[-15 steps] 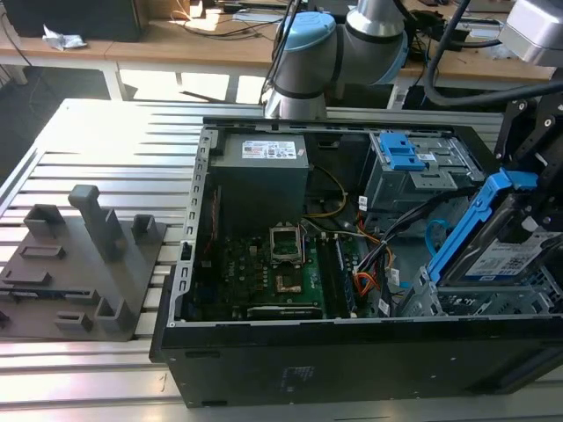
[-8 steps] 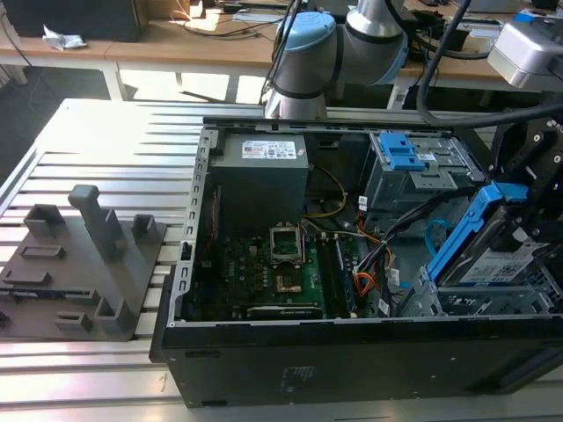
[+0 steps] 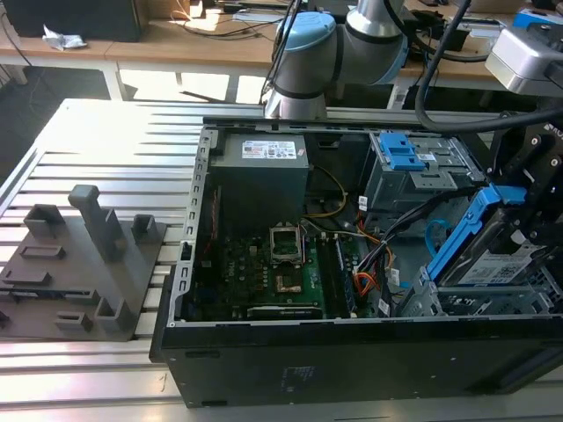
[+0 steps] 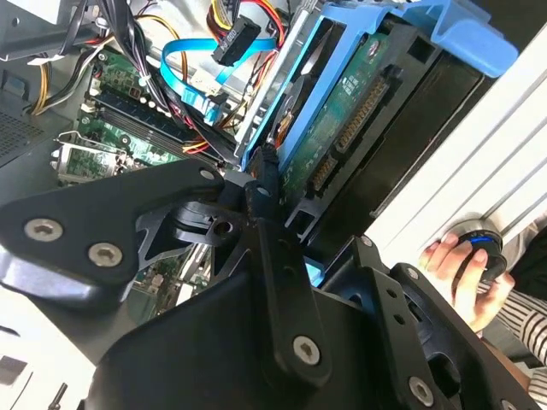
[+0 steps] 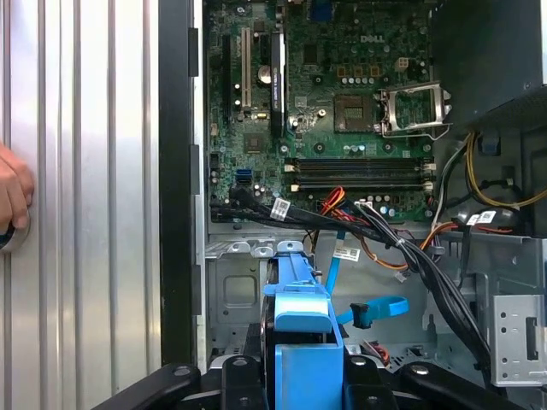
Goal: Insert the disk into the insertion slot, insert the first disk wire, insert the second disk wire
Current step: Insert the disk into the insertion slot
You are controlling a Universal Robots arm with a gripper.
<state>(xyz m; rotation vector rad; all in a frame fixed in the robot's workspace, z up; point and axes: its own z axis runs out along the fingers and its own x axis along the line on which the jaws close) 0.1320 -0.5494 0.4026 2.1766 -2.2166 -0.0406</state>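
Right now, lower right of exterior view: blue-framed disk (image 3: 491,266) tilted steeply, lower end at insertion slot (image 3: 457,303). Black cable bundle (image 5: 410,256) and loose second disk wire (image 5: 376,309) close beside slot; first disk wire (image 4: 238,38) plug hanging free nearby. Person's hand (image 4: 453,260) resting on ribbed table (image 5: 85,171). Gripper (image 5: 295,371) clamped tight on disk edges.

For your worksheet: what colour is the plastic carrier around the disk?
Bright blue. The carrier shows best in the second wrist view.
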